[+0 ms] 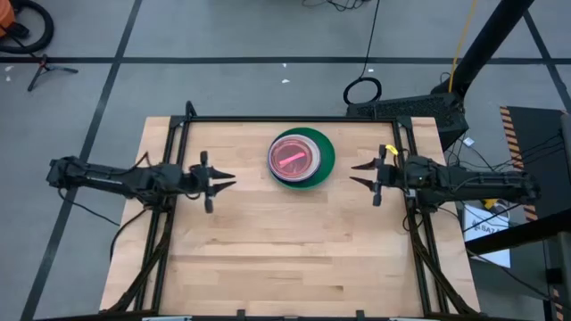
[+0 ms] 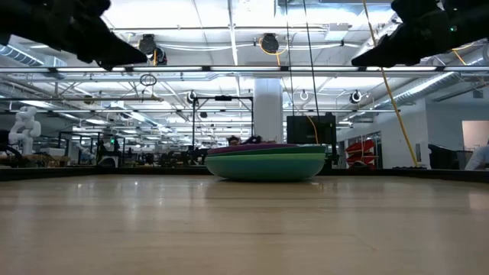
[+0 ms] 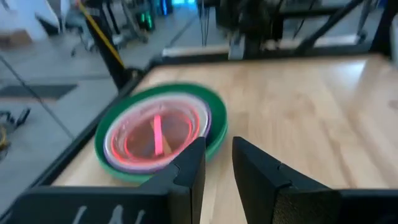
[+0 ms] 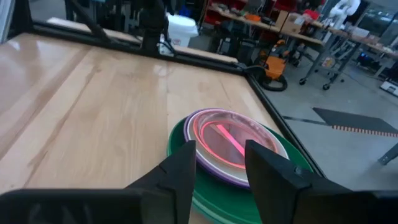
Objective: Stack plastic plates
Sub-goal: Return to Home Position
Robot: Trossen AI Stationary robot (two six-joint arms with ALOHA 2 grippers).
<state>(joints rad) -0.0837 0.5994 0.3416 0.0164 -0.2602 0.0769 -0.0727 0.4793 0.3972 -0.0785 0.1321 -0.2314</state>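
Note:
One stack of plastic plates (image 1: 302, 158) rests on the table near its far edge, a large dark green plate at the bottom, purple and white rims above, a small translucent pink plate on top. The low view shows the stack (image 2: 266, 161) lying flat on the wood. It also shows in the left wrist view (image 3: 158, 134) and the right wrist view (image 4: 233, 149). My left gripper (image 1: 227, 178) hovers open to the stack's left, raised above the table. My right gripper (image 1: 359, 173) hovers open to its right, also raised. Neither touches anything.
The wooden table (image 1: 285, 259) is bare across its near half and both sides. A black frame (image 1: 294, 119) runs along the far edge behind the stack. Cables and equipment lie on the floor beyond the table.

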